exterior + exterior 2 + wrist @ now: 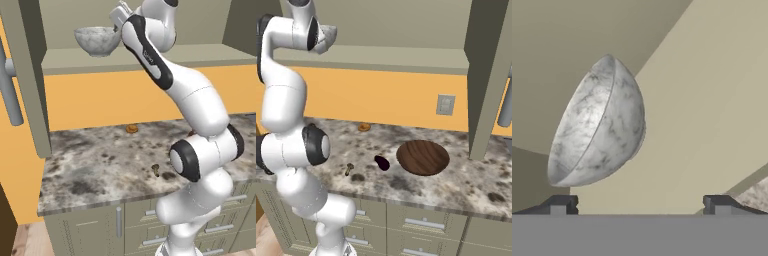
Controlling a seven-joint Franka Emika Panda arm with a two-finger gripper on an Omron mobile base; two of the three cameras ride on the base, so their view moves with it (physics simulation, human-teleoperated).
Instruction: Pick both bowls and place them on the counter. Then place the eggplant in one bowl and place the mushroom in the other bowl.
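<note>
Up at the shelf, my gripper [639, 205] had its fingers spread wide with nothing between them, lined up just short of the marbled bowl [599, 122]. That bowl [97, 40] sat on the cabinet shelf [150, 60], near the hand but not touched. Down below, the wooden bowl [422, 157] rested on the counter [466, 185]. I saw the eggplant [382, 163] just beside it, the mushroom [349, 168] further left, and a small orange lump [364, 127] near the wall.
</note>
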